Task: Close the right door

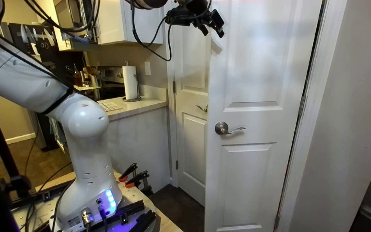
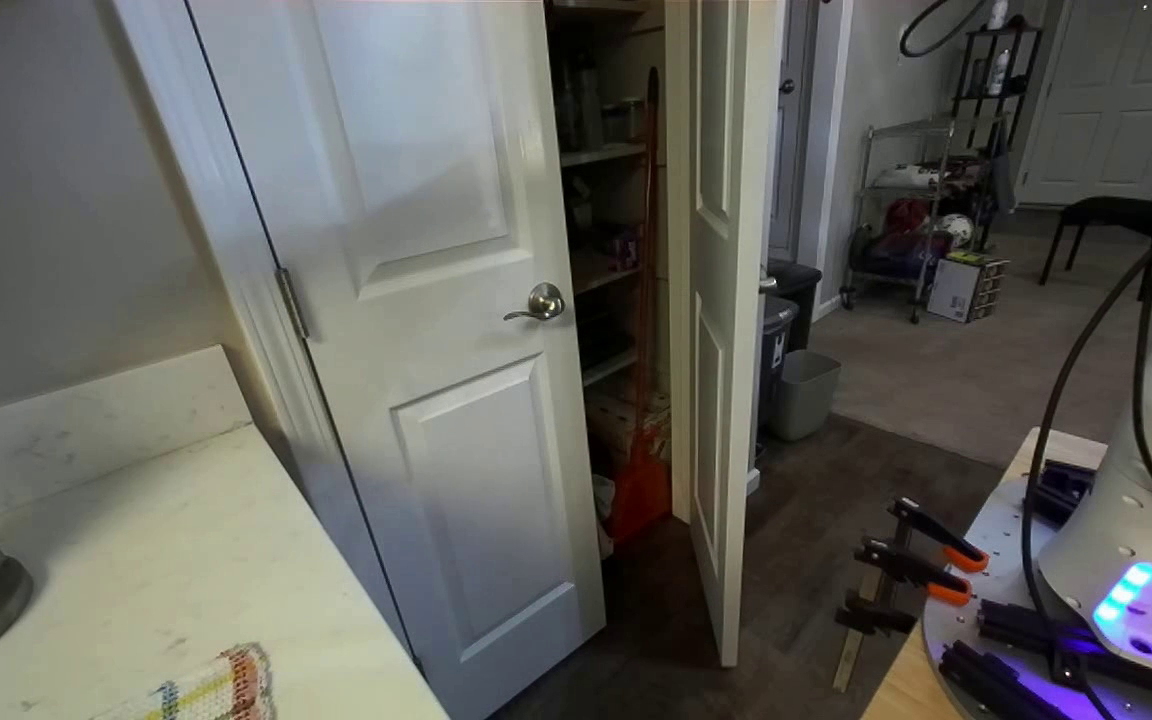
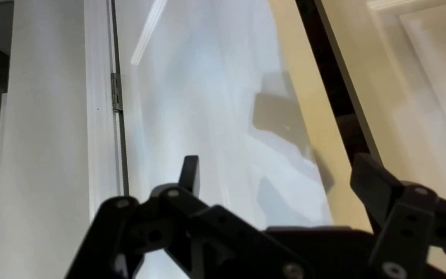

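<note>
Ppr towel roll (image 1: pixel 129 82) on ctr (image 1: pixel 153 101) nr stove (image 1: pixel 110 83), gray bin (image 2: pixel 806 398) on dk flr (image 2: pixel 801 520).

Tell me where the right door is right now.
In an exterior view, the right door stands right of centre, hinged on the white frame along its right edge, partly hiding the matching white door to its left.

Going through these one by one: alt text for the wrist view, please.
An open, empty black claw sits at the bottom, in front of the white door to be closed. A dark gap runs between that door and a neighbouring door on the picture's right; a hinge and pale wall show at left.
</note>
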Available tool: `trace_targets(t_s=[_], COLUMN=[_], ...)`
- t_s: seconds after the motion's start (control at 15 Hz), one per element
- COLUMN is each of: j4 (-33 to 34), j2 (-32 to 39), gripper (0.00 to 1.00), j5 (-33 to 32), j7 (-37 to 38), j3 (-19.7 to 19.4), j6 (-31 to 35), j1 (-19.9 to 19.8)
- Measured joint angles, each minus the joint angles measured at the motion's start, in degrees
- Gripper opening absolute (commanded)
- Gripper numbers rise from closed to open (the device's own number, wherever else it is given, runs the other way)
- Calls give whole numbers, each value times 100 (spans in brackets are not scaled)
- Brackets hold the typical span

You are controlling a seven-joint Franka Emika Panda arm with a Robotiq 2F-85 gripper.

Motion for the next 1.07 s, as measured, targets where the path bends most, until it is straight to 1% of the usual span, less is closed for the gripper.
trace_targets(t_s=[0.33, 0.53, 0.93, 1.07], j4=[19, 70, 178, 205], j2=[244, 343, 565, 663], gripper=[100, 100, 100, 100], j5=[1, 16, 61, 186], j7=[-227, -330, -421, -432], j3=[79, 65, 8, 6], j6=[226, 384, 419, 524], j1=[265, 504, 969, 1165])
